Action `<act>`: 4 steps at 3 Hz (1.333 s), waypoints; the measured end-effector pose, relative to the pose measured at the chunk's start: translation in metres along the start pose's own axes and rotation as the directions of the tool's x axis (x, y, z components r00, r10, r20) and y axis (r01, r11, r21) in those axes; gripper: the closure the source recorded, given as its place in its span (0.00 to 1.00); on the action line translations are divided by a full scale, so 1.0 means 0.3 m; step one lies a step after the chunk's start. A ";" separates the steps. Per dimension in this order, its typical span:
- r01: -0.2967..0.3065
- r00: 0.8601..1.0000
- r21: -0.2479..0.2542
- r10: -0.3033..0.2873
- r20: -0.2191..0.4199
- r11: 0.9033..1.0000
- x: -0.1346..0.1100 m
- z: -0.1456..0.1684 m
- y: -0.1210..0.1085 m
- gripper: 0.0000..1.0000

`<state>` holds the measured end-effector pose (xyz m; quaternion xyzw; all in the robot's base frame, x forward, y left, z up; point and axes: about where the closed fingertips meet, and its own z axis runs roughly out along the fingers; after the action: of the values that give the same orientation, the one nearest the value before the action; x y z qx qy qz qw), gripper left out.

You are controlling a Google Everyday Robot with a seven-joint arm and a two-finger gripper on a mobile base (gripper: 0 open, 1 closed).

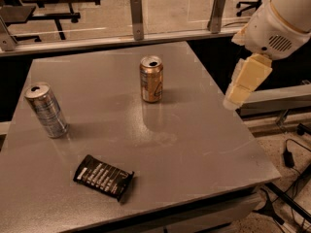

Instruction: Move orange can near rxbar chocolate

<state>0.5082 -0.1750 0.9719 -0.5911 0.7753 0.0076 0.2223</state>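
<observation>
At the left side of the grey table (194,144), the tall silver-blue can (46,109) is standing upright, close to the left edge. The rxbar chocolate (103,177) is lying flat at about 5 o'clock from this can, near the front edge, with its long side running slantwise. The orange can (151,79) is standing upright in the back half of the table, a little right of the middle. It is at about 1 o'clock from the rxbar chocolate and well apart from it. Only bare table surface is lying between the two, so nothing is standing in the straight way from can to bar. More bare surface is spreading from the orange can towards 3 o'clock until the right edge, and towards 5 o'clock until the front right corner.

The gripper (235,98) is hanging at the far right under the white arm (277,23), appearing just outside the right edge of the table and pointing down and to the left. It is not touching the table or any can. It is spread open. From the gripper, the orange can is at 9 o'clock and well apart, with the right part of the table between them.
</observation>
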 end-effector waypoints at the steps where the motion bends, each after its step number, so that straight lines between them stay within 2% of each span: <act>1: 0.002 0.997 -0.008 -0.002 0.078 1.000 -0.099 0.069 -0.074 0.00; 2: 0.013 0.988 -0.019 -0.010 0.153 1.000 -0.212 0.136 -0.136 0.00; 3: 0.042 0.975 -0.054 -0.029 0.218 0.998 -0.342 0.232 -0.180 0.00; 4: 0.065 0.967 -0.092 -0.040 0.251 0.994 -0.416 0.315 -0.187 0.00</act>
<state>0.6167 -0.0519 0.9449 -0.6161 0.7242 0.1143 0.2880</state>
